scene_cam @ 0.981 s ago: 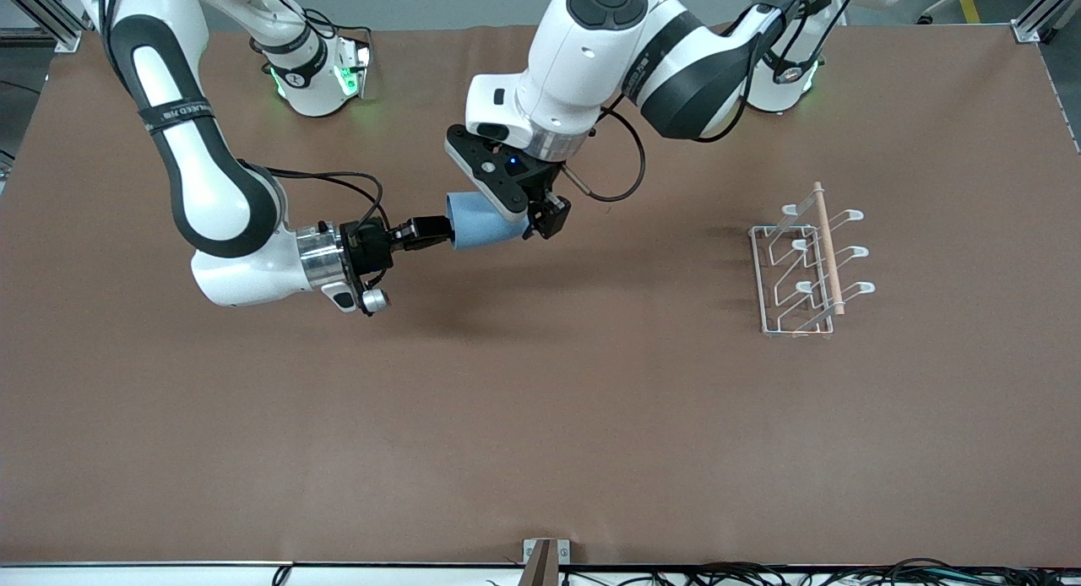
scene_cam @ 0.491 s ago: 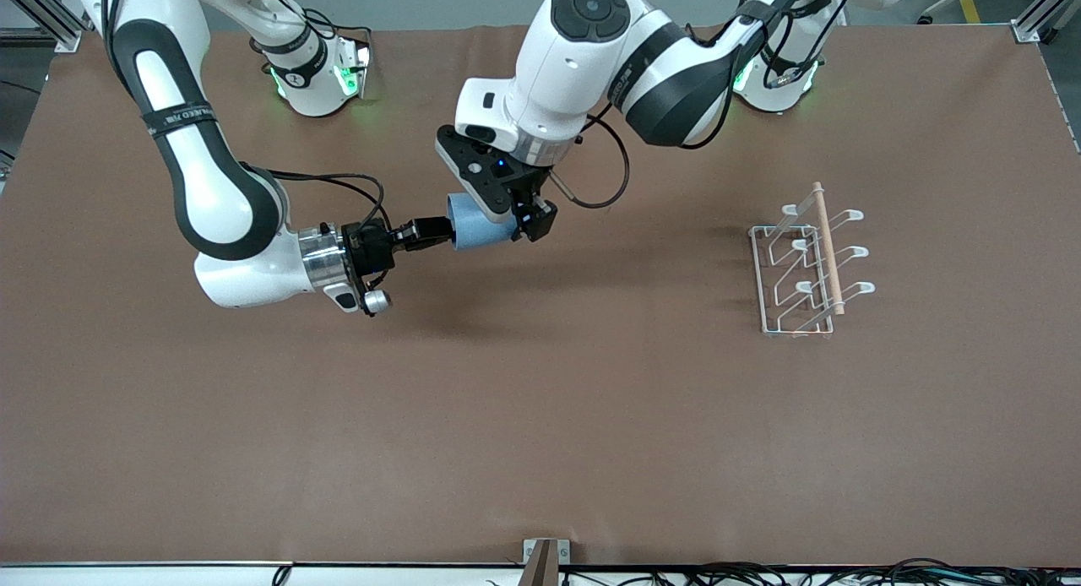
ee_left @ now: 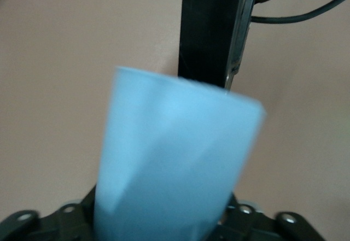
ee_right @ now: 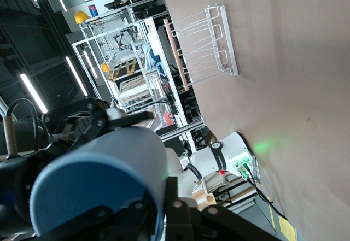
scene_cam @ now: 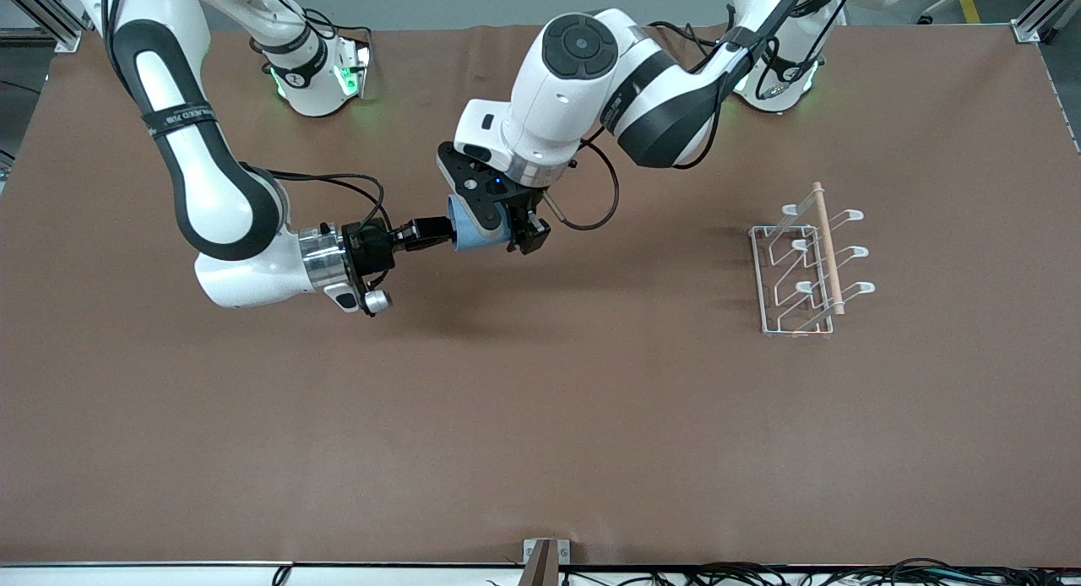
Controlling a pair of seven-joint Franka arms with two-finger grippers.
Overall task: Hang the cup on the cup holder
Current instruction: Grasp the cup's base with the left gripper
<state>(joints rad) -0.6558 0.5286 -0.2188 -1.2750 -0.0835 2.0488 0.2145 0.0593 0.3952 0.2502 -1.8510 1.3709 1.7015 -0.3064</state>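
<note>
Cup (scene_cam: 466, 234) hangs in the air, well apart from the holder (scene_cam: 802, 269), toward the right arm's end. Right gripper (scene_cam: 437, 230) pinches its rim. Left gripper (scene_cam: 500, 225) covers most of it; its finger spread cannot be told.

A brown mat covers the desk (scene_cam: 540, 417). Grey floor (scene_cam: 473, 3) shows at twelve o'clock, with aluminium posts (scene_cam: 1043, 12) at the corners. Black cables (scene_cam: 760, 576) run along six o'clock. Ceiling strip lights (ee_right: 33, 93) and metal shelving (ee_right: 117, 71) appear in the right wrist view.
</note>
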